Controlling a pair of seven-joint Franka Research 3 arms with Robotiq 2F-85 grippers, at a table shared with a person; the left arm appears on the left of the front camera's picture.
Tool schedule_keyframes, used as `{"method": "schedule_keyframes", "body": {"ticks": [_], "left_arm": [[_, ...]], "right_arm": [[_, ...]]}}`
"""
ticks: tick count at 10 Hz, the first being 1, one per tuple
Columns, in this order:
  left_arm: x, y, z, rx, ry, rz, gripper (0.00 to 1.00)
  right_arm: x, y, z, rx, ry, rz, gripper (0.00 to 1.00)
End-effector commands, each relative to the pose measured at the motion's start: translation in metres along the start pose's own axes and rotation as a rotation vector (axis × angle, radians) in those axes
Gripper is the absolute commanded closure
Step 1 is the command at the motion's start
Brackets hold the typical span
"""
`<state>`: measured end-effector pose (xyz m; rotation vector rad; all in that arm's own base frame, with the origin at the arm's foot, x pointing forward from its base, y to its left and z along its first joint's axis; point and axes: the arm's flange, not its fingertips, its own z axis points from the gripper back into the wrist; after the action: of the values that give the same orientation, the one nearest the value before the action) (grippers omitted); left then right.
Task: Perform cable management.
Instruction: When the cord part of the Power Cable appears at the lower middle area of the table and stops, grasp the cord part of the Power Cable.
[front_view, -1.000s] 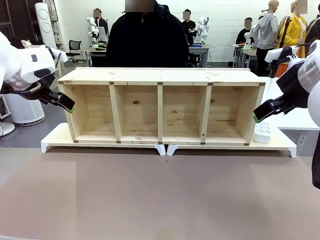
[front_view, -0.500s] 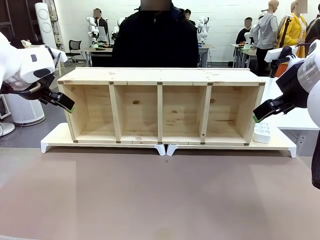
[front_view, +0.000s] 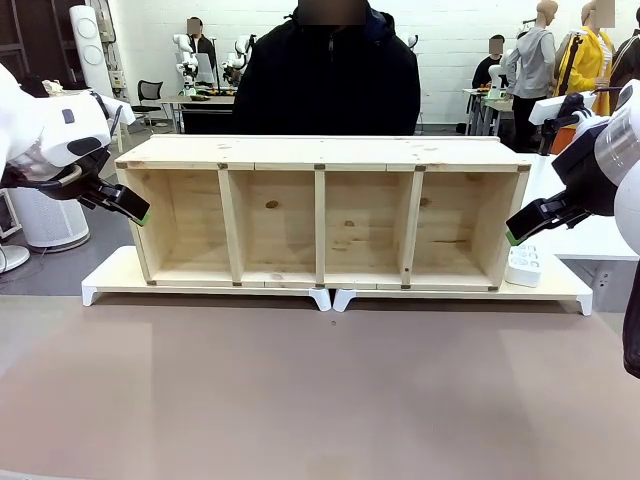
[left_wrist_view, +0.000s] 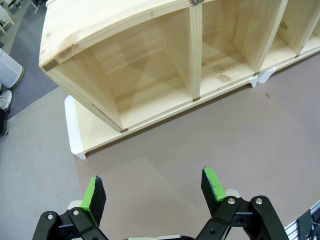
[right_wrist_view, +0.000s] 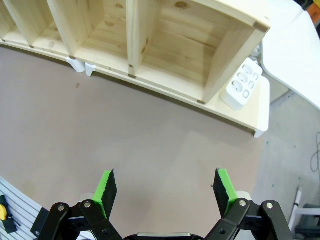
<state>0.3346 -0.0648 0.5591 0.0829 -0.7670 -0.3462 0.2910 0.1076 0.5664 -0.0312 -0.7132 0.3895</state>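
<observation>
Cable position cannot be told, so neither its long axis nor the nearer arm can be judged; the likeliest anchor is the white plastic power strip (front_view: 523, 266), which sits on the pale wooden base board (front_view: 110, 275) just beside the right end of the shelf (front_view: 320, 150), near the right gripper (right_wrist_view: 165, 187). That gripper and the left gripper (left_wrist_view: 155, 192) hang off opposite shelf ends above the matte brown table (front_view: 320, 400), green pads spread wide, holding nothing. The shelf is pale knotty pine, a long box of four open bays facing the robot.
</observation>
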Motion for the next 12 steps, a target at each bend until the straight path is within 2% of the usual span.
{"method": "schedule_keyframes", "body": {"ticks": [1,12], "left_arm": [[0.0002,-0.0009,-0.0004,0.003,0.001,-0.003,0.00],[0.0002,-0.0009,-0.0004,0.003,0.001,-0.003,0.00]], "right_arm": [[0.0009,-0.0005,0.0006,-0.002,-0.009,-0.001,0.00],[0.0009,-0.0005,0.0006,-0.002,-0.009,-0.001,0.00]]}}
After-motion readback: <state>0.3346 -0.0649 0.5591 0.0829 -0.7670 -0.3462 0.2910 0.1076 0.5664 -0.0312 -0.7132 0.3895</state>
